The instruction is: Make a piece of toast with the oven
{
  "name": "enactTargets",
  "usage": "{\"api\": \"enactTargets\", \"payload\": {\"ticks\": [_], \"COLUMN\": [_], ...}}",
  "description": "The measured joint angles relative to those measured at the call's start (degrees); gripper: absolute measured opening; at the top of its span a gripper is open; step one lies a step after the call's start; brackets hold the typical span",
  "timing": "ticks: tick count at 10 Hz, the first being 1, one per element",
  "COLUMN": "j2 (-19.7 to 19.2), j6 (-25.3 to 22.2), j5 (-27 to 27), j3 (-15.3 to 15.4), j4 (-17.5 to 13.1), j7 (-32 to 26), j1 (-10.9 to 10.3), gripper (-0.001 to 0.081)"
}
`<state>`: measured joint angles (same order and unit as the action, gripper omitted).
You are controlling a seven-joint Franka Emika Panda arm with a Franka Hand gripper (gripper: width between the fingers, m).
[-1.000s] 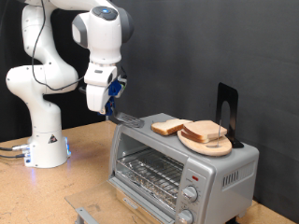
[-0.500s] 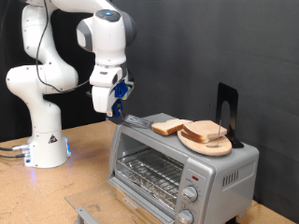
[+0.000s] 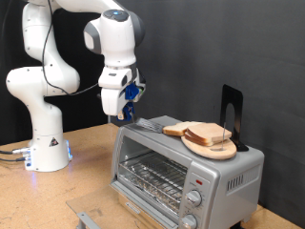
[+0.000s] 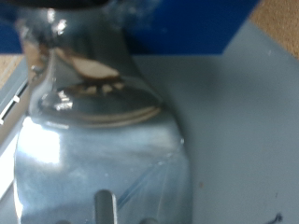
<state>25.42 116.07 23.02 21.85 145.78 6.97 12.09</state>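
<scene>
While I move the arm toward the bread: I read the scene as follows.
Claw: the claw hangs above the left end of the oven, its fingers closed on the handle of a spatula; the wrist view shows only the shiny blade close up.
Spatula: the blade lies flat over the oven top, its tip just beside the toast, and I cannot tell whether it touches.
Toast: one slice lies flat on the oven top, left of a wooden board carrying more bread.
Oven: the door is folded down open, with the rack exposed, and the slice is not yet inside.
Handling: I judge the slice light, soft and crumbly, with a firmer crust; pinching would dent it.
Where to take it: best from underneath, blade slid under the flat face and kept level, since I expect it to slip off polished metal if tilted.
</scene>
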Motion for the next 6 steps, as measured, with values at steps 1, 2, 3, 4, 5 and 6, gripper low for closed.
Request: {"api": "enactTargets", "payload": {"ticks": [1, 2, 3, 4, 5, 6], "j2": [-0.7, -1.4, -2.2, -3.0, -3.7, -4.4], "j6": [0.7, 1.1, 1.3, 1.3, 1.3, 1.3], "j5": [0.4, 0.6, 0.7, 0.7, 0.7, 0.7], "j3": [0.0, 0.0, -0.1, -0.1, -0.1, -0.1], "j4": [-0.4, -1.0, -1.6, -2.3, -2.9, -3.4], "j7": [0.1, 0.5, 0.9, 1.4, 1.7, 1.8], "j1": [0.1, 0.2, 0.3, 0.4, 0.5, 0.6], "gripper": [0.0404, 0.0404, 0.0404, 0.0404, 0.0404, 0.0404]}}
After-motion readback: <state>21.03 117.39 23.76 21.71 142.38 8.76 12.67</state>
